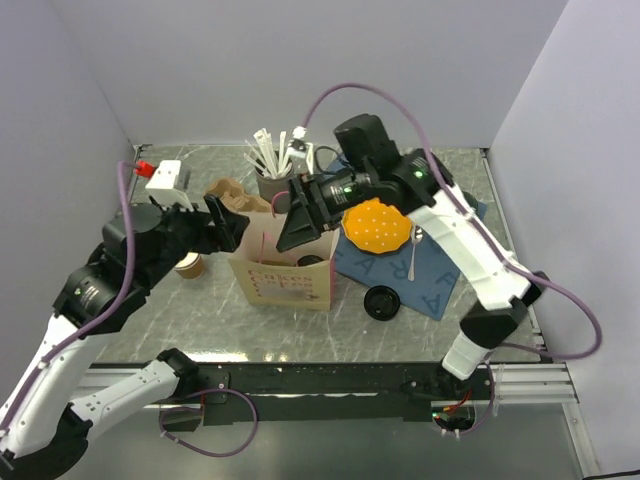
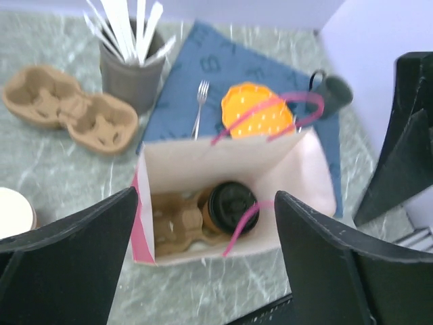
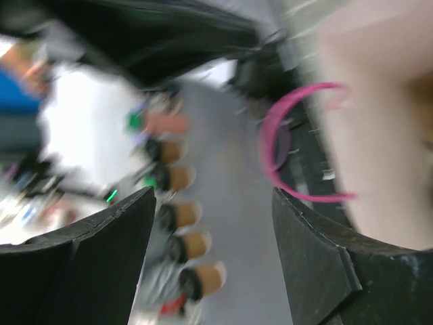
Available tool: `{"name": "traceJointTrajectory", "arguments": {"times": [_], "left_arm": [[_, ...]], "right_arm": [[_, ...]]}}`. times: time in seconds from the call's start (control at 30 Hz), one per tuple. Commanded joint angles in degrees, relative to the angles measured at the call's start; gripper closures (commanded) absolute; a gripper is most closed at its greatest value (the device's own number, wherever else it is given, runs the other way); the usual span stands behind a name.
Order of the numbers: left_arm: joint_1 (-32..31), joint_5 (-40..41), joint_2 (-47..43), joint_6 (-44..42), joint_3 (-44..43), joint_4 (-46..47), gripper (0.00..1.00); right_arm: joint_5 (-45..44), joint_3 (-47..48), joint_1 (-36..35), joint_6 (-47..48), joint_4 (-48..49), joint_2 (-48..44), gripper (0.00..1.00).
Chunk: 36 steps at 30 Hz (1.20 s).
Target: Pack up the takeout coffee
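The takeout coffee (image 2: 232,206) is seen in the left wrist view, standing inside the paper bag (image 2: 203,162) at the lower centre of the frame. It is set in one pocket of a cup carrier (image 2: 172,220) that lies on the bag's floor. The packing is therefore judged to be essentially done; what is left seems to be no more than getting both arms clear of the bag, which stands open on the counter (image 1: 200,310). The left end effector (image 1: 228,222) is held wide open above the bag mouth and nothing is gripped in it. The right end effector (image 1: 298,225) is likewise spread open and empty at the bag's upper right edge. In the top view the coffee's black lid is visible inside the bag, and only the cup's lower part is hidden by the bag wall. A pink handle (image 2: 238,227) crosses part of the lid, so how firmly the cup is seated cannot be told. The right wrist view is heavily blurred and little can be made out there.
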<state>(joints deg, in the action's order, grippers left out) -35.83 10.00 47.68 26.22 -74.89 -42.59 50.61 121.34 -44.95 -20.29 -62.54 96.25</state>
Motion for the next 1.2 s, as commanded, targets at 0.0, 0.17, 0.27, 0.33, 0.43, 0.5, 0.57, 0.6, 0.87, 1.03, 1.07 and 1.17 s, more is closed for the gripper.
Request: {"name": "traceJointTrajectory", "arguments": {"times": [0.0,0.17,0.27,0.33,0.43,0.5,0.57,0.6,0.87,1.03,1.07,1.17], "left_arm": [[0.1,3.7,2.0,-0.4,-3.6,1.4,0.10],[0.8,7.9,7.9,-3.0,-7.3,5.0,0.08],[4.3,8.8,14.0,-4.0,-8.9,7.3,0.09],[8.2,3.9,18.0,-2.2,-7.9,11.8,0.10],[15.4,-1.4,22.9,-0.9,-5.8,21.0,0.16],[17.5,-2.2,27.3,-1.2,-6.0,25.0,0.17],[19.8,-4.9,31.1,-0.8,-8.8,25.0,0.21],[20.7,-6.1,34.2,-0.8,-9.6,25.2,0.22],[28.4,-16.3,47.3,1.9,-13.0,33.7,0.38],[28.8,-20.3,53.5,-0.1,-16.6,37.0,0.41],[28.8,-20.6,55.0,-0.2,-17.0,37.1,0.42],[28.8,-21.8,56.2,-0.4,-17.2,37.6,0.43]], "right_arm": [[-25.6,-3.4,-0.3,-2.7,6.1,-9.0,0.23],[-50.5,-13.3,-0.4,-4.8,10.9,-20.5,0.20],[-58.6,-18.0,-0.4,-4.4,11.7,-26.3,0.20],[-60.2,-19.5,-0.4,-4.0,10.4,-29.7,0.20],[-60.0,-23.0,-0.4,-3.3,10.5,-35.2,0.19],[-60.6,-28.9,-0.4,-3.6,12.4,-40.4,0.19],[-61.8,-33.2,-0.4,-5.9,13.8,-43.2,0.19],[-62.2,-34.3,-0.3,-6.2,14.0,-45.3,0.19],[-65.8,-31.2,-0.4,-4.4,11.9,-42.1,0.19],[-64.6,-28.6,-0.4,-4.8,11.0,-38.6,0.19],[-64.1,-28.7,-0.3,-4.8,11.0,-38.3,0.19],[-64.0,-29.6,-0.3,-5.5,11.5,-37.8,0.19]]}}
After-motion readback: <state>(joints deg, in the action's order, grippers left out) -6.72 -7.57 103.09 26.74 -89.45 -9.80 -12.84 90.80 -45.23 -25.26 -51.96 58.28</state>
